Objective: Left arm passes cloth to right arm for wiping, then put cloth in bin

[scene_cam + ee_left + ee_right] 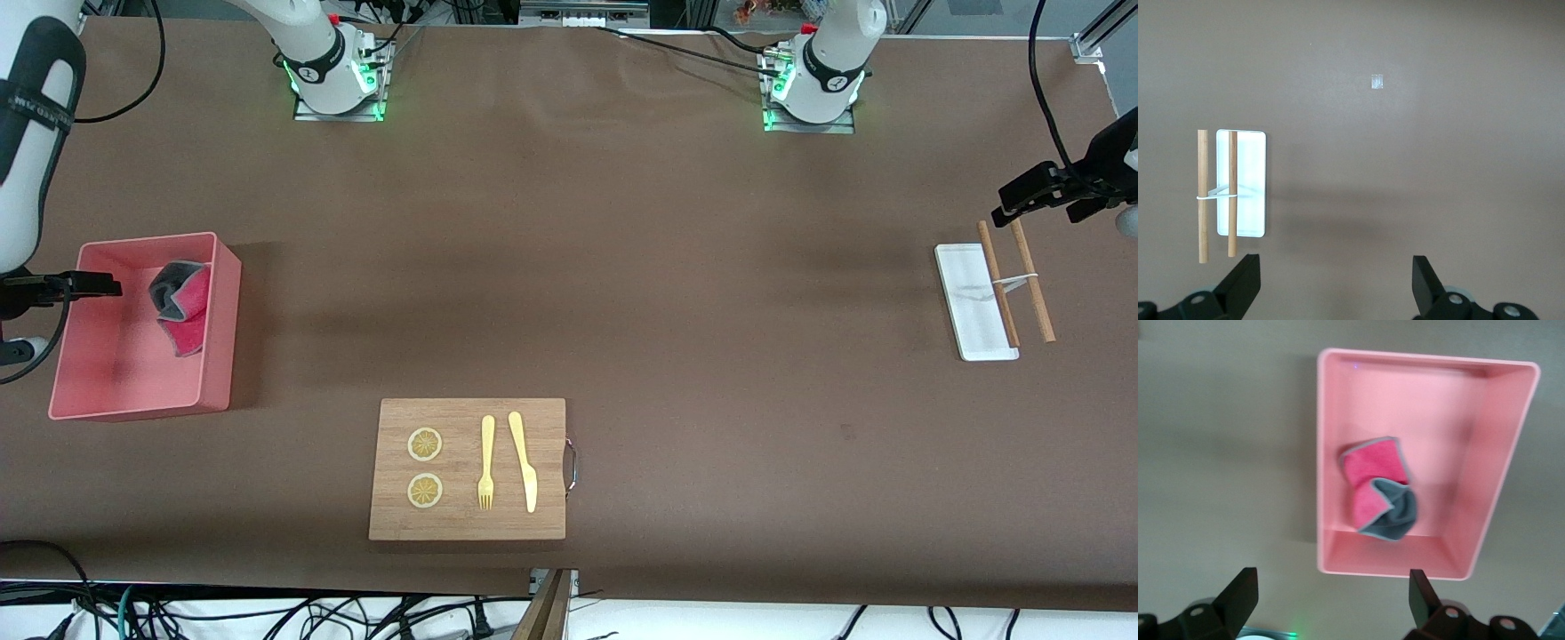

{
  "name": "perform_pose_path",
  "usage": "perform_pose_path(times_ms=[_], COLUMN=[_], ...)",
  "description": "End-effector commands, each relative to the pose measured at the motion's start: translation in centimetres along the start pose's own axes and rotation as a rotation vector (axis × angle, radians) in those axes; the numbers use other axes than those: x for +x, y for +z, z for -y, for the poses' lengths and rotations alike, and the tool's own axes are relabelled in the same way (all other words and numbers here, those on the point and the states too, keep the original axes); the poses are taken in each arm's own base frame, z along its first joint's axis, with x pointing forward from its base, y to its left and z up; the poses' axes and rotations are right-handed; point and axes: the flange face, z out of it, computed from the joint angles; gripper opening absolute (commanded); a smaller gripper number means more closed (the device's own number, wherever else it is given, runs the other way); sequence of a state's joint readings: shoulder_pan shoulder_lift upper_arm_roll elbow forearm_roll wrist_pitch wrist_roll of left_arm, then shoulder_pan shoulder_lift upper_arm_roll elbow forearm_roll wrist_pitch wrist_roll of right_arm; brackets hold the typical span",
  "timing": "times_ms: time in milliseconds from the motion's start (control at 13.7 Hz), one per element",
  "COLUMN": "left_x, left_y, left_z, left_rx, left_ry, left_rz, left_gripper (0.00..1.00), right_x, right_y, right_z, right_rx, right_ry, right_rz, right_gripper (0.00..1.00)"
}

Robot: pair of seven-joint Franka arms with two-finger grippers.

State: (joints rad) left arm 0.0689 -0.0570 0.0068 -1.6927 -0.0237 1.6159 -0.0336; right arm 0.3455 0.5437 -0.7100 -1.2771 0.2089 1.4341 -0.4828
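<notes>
The cloth (182,302), magenta-pink with dark grey, lies crumpled inside the salmon-pink bin (116,356) at the right arm's end of the table. In the right wrist view the cloth (1378,497) rests against one long wall of the bin (1498,487). My right gripper (67,289) is up in the air by the bin, open and empty, jaws wide (1331,583). My left gripper (1053,200) hovers at the left arm's end of the table, open and empty (1336,267).
A small flat white tray (969,302) with two banded wooden sticks (1031,280) lies under the left gripper; both show in the left wrist view, tray (1248,173) and sticks (1203,193). A wooden cutting board (467,469) holds two lemon slices, a fork and a knife.
</notes>
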Motion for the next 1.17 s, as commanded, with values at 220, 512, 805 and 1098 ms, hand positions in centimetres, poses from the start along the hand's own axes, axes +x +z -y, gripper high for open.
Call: perform_pose_path(times_ms=[220, 512, 805, 1098], left_x=[1.4, 1.5, 1.6, 1.7], left_y=[-1.1, -0.9, -1.0, -1.1], left_z=[-0.2, -0.1, -0.1, -0.2], left_rx=[0.004, 0.000, 0.000, -0.002], left_ry=[0.021, 0.020, 0.020, 0.021], left_rz=[0.002, 0.005, 0.002, 0.000], left_gripper=[1.00, 1.00, 1.00, 1.00], right_x=[-4.6, -8.0, -12.5, -12.9], right_y=[-8.4, -11.0, -13.8, -13.5], right_z=[9.4, 11.6, 8.9, 8.5], right_rx=[0.037, 0.046, 0.047, 0.046], right_ry=[0.165, 0.112, 0.163, 0.189], right_rz=[-0.077, -0.136, -0.197, -0.179], right_gripper=[1.00, 1.00, 1.00, 1.00])
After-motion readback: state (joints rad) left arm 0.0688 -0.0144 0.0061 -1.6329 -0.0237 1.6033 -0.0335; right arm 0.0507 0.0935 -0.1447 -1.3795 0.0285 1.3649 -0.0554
